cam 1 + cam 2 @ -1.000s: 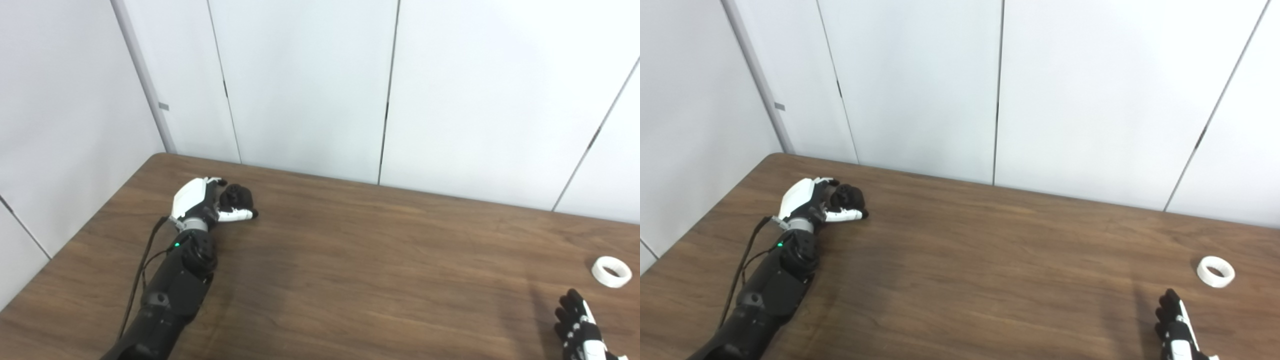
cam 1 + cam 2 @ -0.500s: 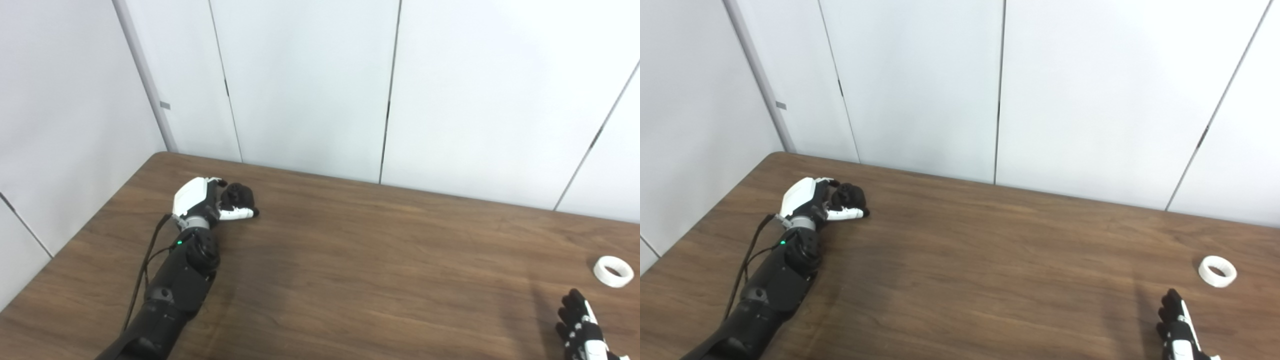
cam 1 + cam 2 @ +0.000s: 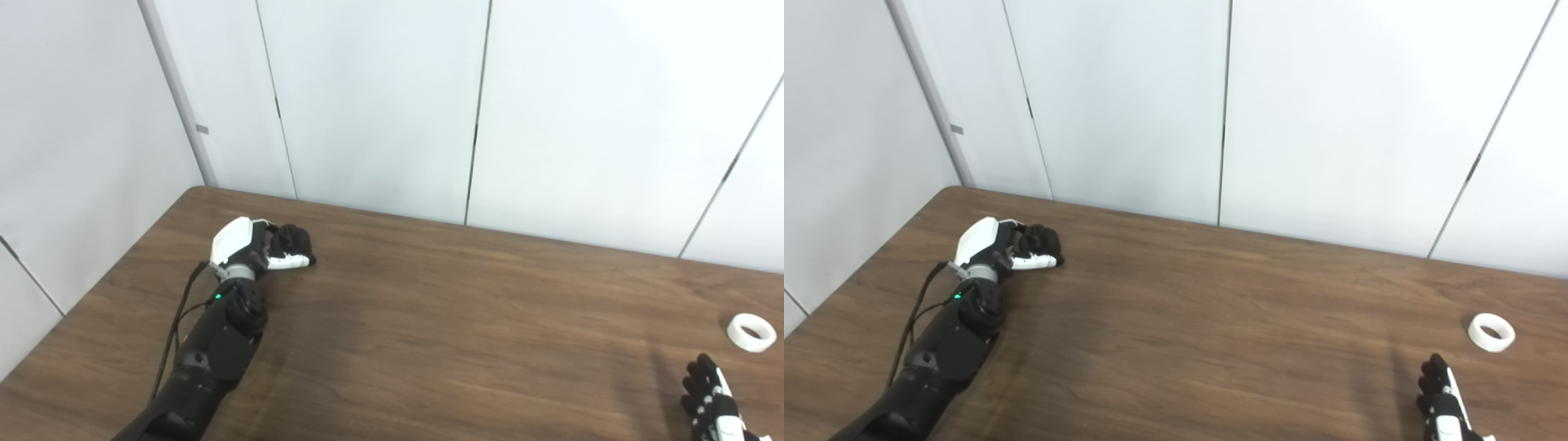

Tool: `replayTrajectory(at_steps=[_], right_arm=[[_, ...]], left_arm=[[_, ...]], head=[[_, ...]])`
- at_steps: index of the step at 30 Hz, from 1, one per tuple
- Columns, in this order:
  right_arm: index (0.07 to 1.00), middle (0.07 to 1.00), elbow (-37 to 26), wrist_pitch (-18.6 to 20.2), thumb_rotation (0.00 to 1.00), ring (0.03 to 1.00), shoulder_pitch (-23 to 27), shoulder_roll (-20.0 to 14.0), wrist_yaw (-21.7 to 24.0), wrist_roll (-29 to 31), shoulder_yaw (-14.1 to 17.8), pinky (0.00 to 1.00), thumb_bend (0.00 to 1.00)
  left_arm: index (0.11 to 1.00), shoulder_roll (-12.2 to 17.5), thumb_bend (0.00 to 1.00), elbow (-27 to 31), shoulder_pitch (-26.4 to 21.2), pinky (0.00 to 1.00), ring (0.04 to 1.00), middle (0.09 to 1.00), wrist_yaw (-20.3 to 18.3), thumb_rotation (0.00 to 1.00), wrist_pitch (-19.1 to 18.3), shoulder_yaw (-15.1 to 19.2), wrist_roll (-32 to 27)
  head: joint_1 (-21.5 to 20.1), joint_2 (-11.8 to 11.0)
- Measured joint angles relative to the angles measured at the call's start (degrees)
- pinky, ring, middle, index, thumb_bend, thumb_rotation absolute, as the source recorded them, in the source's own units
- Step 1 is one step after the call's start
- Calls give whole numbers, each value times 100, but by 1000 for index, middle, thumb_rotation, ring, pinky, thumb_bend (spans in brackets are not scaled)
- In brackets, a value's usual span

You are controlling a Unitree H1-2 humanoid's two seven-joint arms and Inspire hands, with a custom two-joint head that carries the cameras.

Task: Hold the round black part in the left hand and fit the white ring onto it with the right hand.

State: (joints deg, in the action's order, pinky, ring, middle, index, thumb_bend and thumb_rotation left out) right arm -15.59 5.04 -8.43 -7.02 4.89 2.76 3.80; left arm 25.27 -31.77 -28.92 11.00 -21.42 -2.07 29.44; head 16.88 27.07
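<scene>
My left hand (image 3: pixel 254 245) rests on the brown table at the far left with its fingers curled around the round black part (image 3: pixel 291 240). It also shows in the right eye view (image 3: pixel 998 245), with the black part (image 3: pixel 1041 239) against its fingers. The white ring (image 3: pixel 751 332) lies flat on the table near the right edge, also in the right eye view (image 3: pixel 1491 331). My right hand (image 3: pixel 710 401) is at the bottom right corner, a short way in front of the ring and apart from it. Only its upper part shows, fingers pointing up and holding nothing.
The brown wooden table (image 3: pixel 441 331) runs across the picture. White wall panels (image 3: pixel 380 104) stand right behind its far edge and along its left side. The table's left edge (image 3: pixel 92 288) is close to my left arm.
My left hand has closed a little tighter on the black part. The right hand and the ring have stayed in place. The camera has shifted slightly.
</scene>
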Motion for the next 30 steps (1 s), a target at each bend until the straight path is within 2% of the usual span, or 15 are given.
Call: replayTrajectory(at_steps=[9, 19, 23, 26, 27, 28, 30], right_arm=[[1000, 992, -4, 7, 1000, 997, 0, -1, -2, -42, -9, 1000, 521], [1000, 993, -5, 3, 1000, 996, 0, -3, 0, -80, -20, 1000, 522], [1000, 994, -5, 1, 1000, 1000, 0, -3, 0, -79, -18, 1000, 511], [1000, 994, -5, -1, 1000, 996, -1, -3, 1, -79, -18, 1000, 516], [1000, 994, -6, -1, 1000, 996, -2, -3, 1, -79, -18, 1000, 518], [1000, 995, -5, -1, 1000, 997, -3, -3, 1, -79, -18, 1000, 519], [1000, 994, -5, -5, 1000, 995, -4, -3, 0, -79, -17, 1000, 514]], left_arm=[[719, 11, 948, -41, -25, 1000, 961, 898, 8, 350, 13, -17, -30], [716, 14, 930, -75, -27, 1000, 953, 888, 14, 314, 115, -15, -87], [657, 25, 901, -99, -34, 1000, 945, 875, 5, 288, 180, -11, -126], [584, 26, 844, -108, -37, 1000, 930, 849, 22, 191, 270, 23, -232], [537, 25, 688, -132, -36, 1000, 921, 833, 42, 129, 353, 43, -266], [512, 18, 608, -166, -31, 1000, 910, 815, 61, 94, 437, 73, -299], [491, -9, 540, -172, -5, 999, 896, 790, 168, 61, 522, 121, -346]], head=[[-9, 9], [-26, -9], [-26, -26], [-26, -26], [-26, -26], [-26, -18], [-26, -18]])
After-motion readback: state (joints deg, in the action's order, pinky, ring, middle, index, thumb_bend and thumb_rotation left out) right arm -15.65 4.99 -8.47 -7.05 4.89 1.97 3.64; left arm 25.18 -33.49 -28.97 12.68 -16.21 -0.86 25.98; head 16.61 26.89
